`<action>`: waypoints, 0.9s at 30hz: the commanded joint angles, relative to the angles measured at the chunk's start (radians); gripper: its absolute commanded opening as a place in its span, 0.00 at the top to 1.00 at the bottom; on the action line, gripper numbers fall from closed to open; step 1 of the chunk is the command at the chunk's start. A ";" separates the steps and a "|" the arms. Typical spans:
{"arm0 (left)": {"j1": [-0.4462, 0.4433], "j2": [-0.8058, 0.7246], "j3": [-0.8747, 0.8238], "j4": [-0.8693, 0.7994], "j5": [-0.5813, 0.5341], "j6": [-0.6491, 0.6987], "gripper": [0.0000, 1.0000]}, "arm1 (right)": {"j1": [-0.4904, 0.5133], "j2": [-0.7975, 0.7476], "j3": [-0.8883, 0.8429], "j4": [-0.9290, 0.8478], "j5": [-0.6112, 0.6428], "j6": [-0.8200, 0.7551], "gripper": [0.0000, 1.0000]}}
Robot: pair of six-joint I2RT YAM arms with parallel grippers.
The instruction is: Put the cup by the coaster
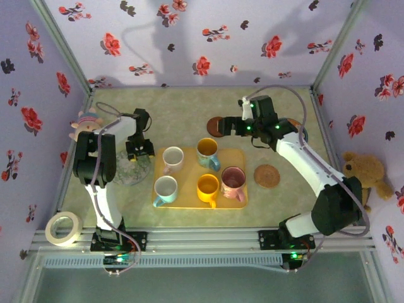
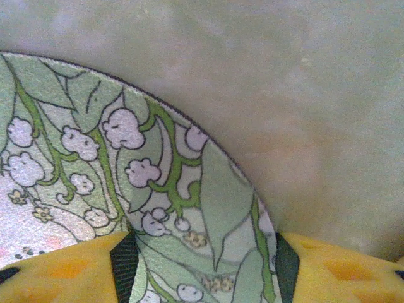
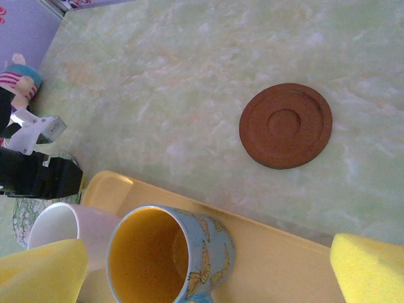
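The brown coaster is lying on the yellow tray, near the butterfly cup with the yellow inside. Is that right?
Not quite. The brown coaster lies on the bare table, off the yellow tray, as the right wrist view shows. It is near the butterfly cup with the yellow inside.

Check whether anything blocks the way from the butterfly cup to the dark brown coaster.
Nothing visible does: between the butterfly cup and the dark brown coaster lie only the low rim of the yellow tray and bare table.
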 commanded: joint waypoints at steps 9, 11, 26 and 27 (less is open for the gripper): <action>0.005 0.056 -0.003 0.015 -0.039 -0.039 0.65 | 0.009 -0.054 -0.025 -0.012 0.040 -0.004 0.00; 0.006 0.049 0.005 0.012 -0.034 -0.042 0.75 | 0.009 -0.054 -0.021 -0.010 0.032 -0.005 0.00; 0.010 0.077 0.138 -0.021 -0.036 -0.029 1.00 | 0.018 -0.053 -0.064 0.095 -0.011 0.037 0.01; 0.011 0.083 0.157 -0.027 -0.038 -0.028 1.00 | 0.017 -0.052 -0.067 0.104 -0.016 0.038 0.00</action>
